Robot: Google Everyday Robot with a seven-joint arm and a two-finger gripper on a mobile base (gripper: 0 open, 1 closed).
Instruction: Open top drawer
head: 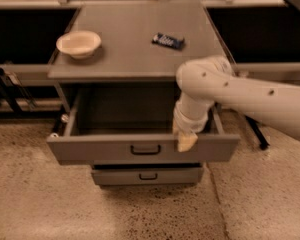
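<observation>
The top drawer [100, 151] stands pulled well out of the grey cabinet, and its dark inside shows. Its flat grey front carries a small black bar handle [145, 149] at centre. My gripper [186, 142] hangs from the white arm [240, 91] that comes in from the right. Its tan tip rests at the top edge of the drawer front, right of the handle. A lower grey drawer [115, 176] with a like handle [148, 176] shows under it, only slightly out.
A cream bowl [79, 44] and a blue packet [168, 41] lie on the cabinet top [125, 59]. Dark shelving runs behind on both sides. Black legs stand at the left [5, 91] and right [255, 131]. Speckled floor lies in front.
</observation>
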